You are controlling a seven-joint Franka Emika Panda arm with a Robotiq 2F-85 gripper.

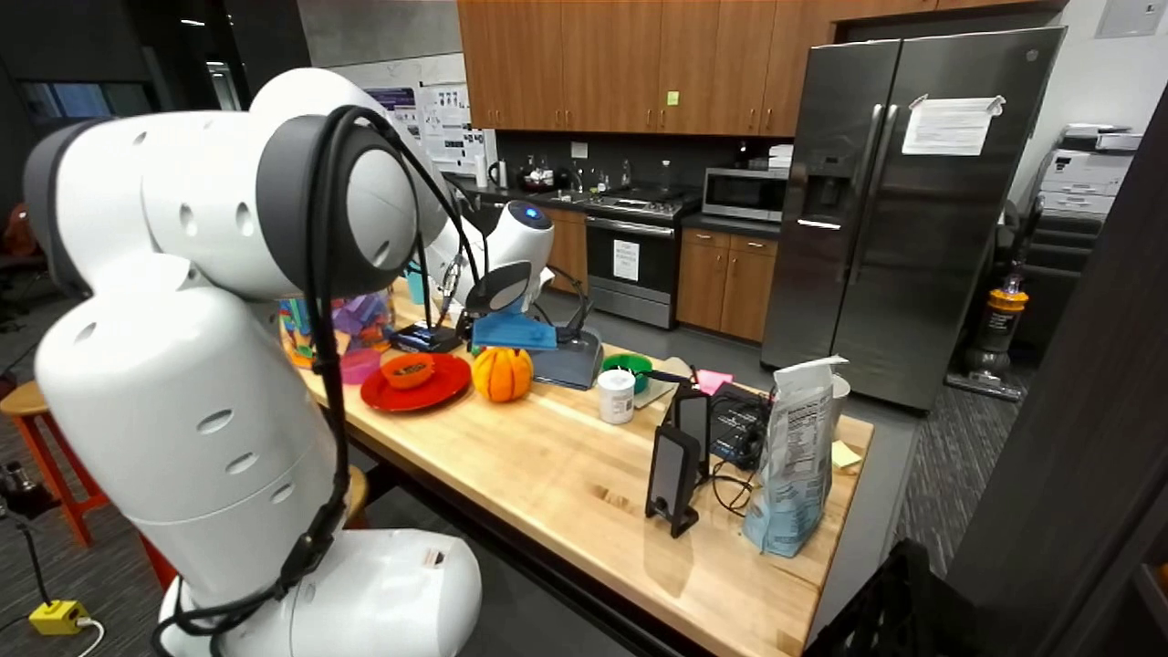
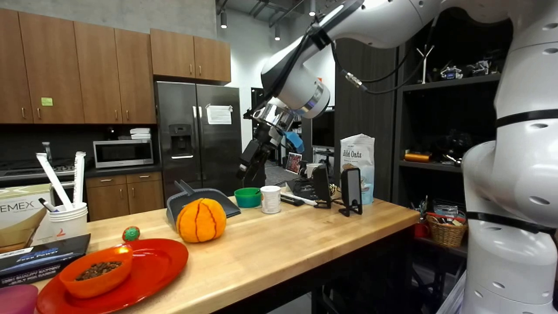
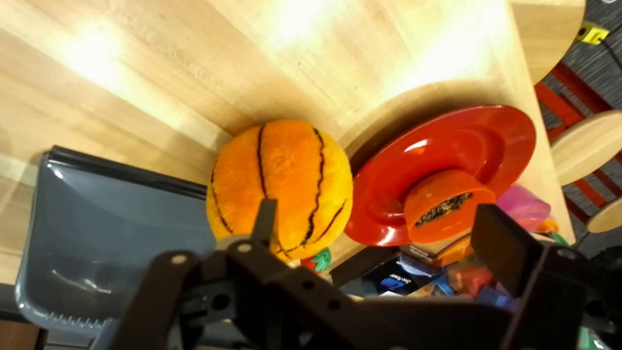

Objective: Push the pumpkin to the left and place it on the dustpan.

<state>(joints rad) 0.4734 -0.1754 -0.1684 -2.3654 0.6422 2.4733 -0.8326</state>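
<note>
Fuzzy, round orange pumpkin (image 2: pixel 201 220) on pale wooden tabletop (image 2: pixel 279 253), beside grey plastic dustpan (image 3: pixel 116 223)

Pumpkin: ribbed, yellow toward the sides, dark lines along the ribs. Location: on the tabletop, between the dustpan and a round, glossy red plate (image 2: pixel 161 261). Its outline meets both in the wrist view; actual contact with either is unclear.

Dustpan: shallow, with a black strip along one edge; lying on the tabletop.

Black two-fingered mechanical gripper (image 3: pixel 379 223): fingers spread wide apart, raised above the tabletop. In the wrist view one finger overlaps the lower part of the pumpkin; a visible gap separates gripper and pumpkin.

Plate: on the tabletop, bearing an orange plastic bowl (image 2: pixel 100 288) with small dark brown bits (image 2: pixel 99 269) inside.

Small round red-and-green object (image 2: pixel 130 234): one, near the plate and the pumpkin.

Flat black printed box (image 2: pixel 48 257): one, just beside the plate.

Round green plastic bowl (image 2: pixel 247 199): one, near the dustpan.

White cylindrical tub (image 2: pixel 271 200): one, upright, just beside the green bowl.

Black, grey-fronted speakers (image 2: pixel 351 189): two, upright, near each other.

Pale and blue bag of rolled oats (image 2: pixel 362 157): one, upright, near the speakers.
</note>
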